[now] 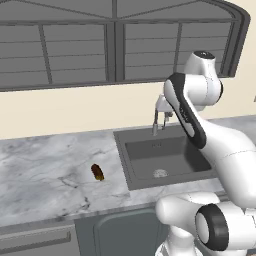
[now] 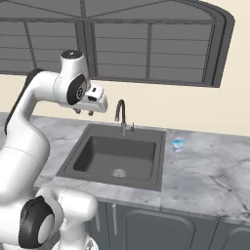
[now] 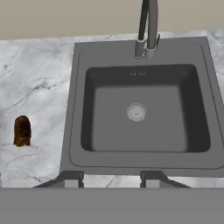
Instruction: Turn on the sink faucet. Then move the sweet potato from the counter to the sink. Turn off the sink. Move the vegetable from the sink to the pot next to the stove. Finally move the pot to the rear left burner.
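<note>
- The gripper (image 2: 84, 113) is hanging above the sink's (image 2: 93, 131) left edge, grasping nothing, jaws parted.
- The sweet potato (image 1: 97, 172) is lying on the counter (image 1: 40, 170), left of the sink.
- The faucet (image 2: 121, 115) is standing behind the basin.

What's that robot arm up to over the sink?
The gripper hangs in the air above the sink, near the faucet, with its jaws apart and nothing between them. No water is running, and the basin holds nothing. The sweet potato lies untouched on the counter to the sink's left. A small glass stands on the other side.
</note>
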{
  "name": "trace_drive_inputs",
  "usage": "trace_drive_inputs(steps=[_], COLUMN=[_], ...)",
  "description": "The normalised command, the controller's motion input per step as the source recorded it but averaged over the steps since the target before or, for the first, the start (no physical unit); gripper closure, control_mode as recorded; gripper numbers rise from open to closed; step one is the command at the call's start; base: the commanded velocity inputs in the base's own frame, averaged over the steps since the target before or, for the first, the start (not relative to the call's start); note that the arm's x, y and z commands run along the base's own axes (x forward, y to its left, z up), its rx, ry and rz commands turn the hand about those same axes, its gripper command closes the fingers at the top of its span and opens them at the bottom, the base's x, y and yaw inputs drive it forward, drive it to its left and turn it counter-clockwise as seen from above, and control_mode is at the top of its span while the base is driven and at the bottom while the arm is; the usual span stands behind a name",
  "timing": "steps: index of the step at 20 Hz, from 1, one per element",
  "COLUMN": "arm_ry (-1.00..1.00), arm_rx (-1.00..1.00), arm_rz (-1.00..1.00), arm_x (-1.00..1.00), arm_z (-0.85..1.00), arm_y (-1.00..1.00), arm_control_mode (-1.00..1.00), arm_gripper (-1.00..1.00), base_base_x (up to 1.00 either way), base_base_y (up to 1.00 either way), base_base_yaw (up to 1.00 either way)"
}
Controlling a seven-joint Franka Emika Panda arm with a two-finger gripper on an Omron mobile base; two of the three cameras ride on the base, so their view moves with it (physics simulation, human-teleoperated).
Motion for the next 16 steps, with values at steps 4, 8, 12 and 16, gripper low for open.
trace_drive_inputs(steps=[4, 8, 12, 16], arm_ry=[-0.04, -0.07, -0.07, -0.02], arm_rx=[0.01, 0.1, 0.13, 0.12], arm_rz=[0.01, 0.02, 0.03, 0.07], arm_x=[-0.01, -0.01, -0.1, -0.2], arm_z=[-0.04, -0.11, -0.18, -0.48], arm_y=[-0.07, -0.65, -0.86, -0.64], arm_control_mode=[-1.0, -1.0, -1.0, -1.0], arm_gripper=[-1.0, -1.0, -1.0, -1.0], base_base_x=[0.0, 0.0, 0.0, 0.0], base_base_y=[0.0, 0.0, 0.0, 0.0], base_base_yaw=[0.0, 0.0, 0.0, 0.0])
